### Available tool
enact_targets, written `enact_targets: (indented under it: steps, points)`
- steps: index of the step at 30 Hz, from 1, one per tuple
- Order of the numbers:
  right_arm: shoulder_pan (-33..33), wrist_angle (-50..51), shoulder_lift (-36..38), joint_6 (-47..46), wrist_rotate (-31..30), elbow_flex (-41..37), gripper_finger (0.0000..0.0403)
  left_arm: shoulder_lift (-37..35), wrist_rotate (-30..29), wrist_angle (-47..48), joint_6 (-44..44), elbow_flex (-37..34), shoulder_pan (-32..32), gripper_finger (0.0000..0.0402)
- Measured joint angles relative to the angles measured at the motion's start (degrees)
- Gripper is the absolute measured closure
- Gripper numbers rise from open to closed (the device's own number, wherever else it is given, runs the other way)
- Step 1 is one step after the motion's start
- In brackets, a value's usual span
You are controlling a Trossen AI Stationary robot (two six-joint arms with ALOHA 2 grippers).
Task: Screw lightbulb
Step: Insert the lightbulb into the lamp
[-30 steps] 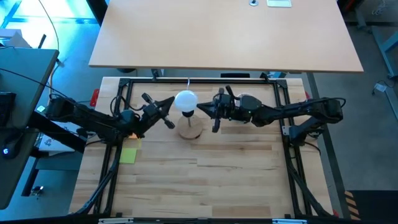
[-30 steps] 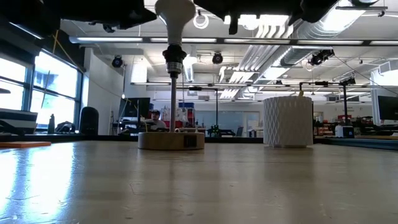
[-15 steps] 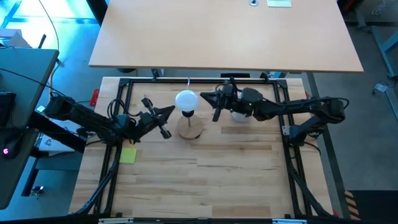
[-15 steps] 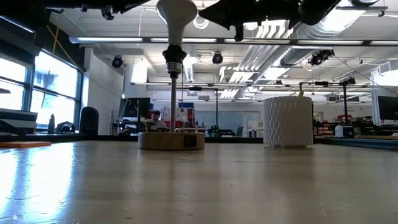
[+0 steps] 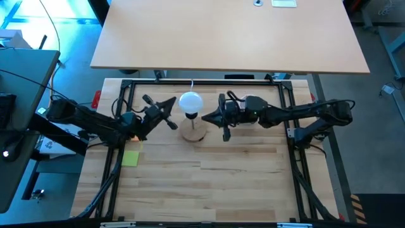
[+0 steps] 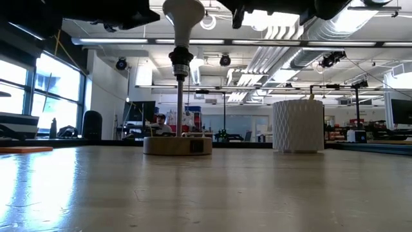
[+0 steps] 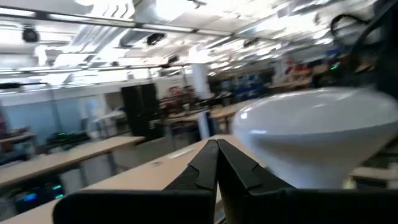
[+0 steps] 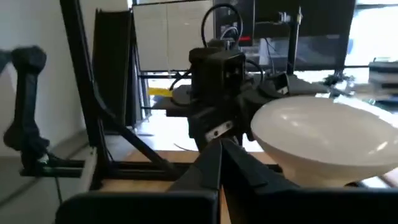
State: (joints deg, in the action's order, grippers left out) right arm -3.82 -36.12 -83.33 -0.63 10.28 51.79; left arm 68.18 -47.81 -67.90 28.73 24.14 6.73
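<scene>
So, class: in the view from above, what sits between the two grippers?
The lightbulb, upright on the post of the wooden base. The left gripper and right gripper, both shut, flank it. The high view shows this.

lightbulb (image 5: 189, 101) sits on top of post, post on round base (image 5: 193, 132), mid-worktop (image 5: 209, 183) toward back. left hand (image 5: 172, 103) just left of bulb, right hand (image 5: 205, 118) just right. perforated cup (image 6: 297, 125) right of base, under right arm.
</scene>
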Motion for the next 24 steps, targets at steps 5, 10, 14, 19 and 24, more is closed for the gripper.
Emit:
enact_targets:
  steps: [5,10,14,19,24]
  points:
    - [0.3,1.3,1.5,-0.7,-19.7,0.0,0.0402,-1.9,-0.2,-0.9,3.5,0.0,3.6,0.0401]
    - [-2.8,1.3,0.6,-3.8,-21.4,0.0,0.0402,-2.1,5.1,-1.9,3.4,0.0,5.6,0.0401]
    - [-4.2,1.2,-0.4,-6.8,-13.9,0.0,0.0402,-1.7,6.8,-0.3,-0.2,0.0,3.8,0.0401]
    - [-2.8,0.1,-0.4,-6.5,-7.1,0.0,0.0402,-1.8,6.4,2.1,-3.3,0.0,0.1,0.0401]
    - [-1.1,1.0,0.0,-2.7,-1.6,0.0,0.0402,-2.3,0.5,3.5,-1.1,0.0,-1.2,0.0401]
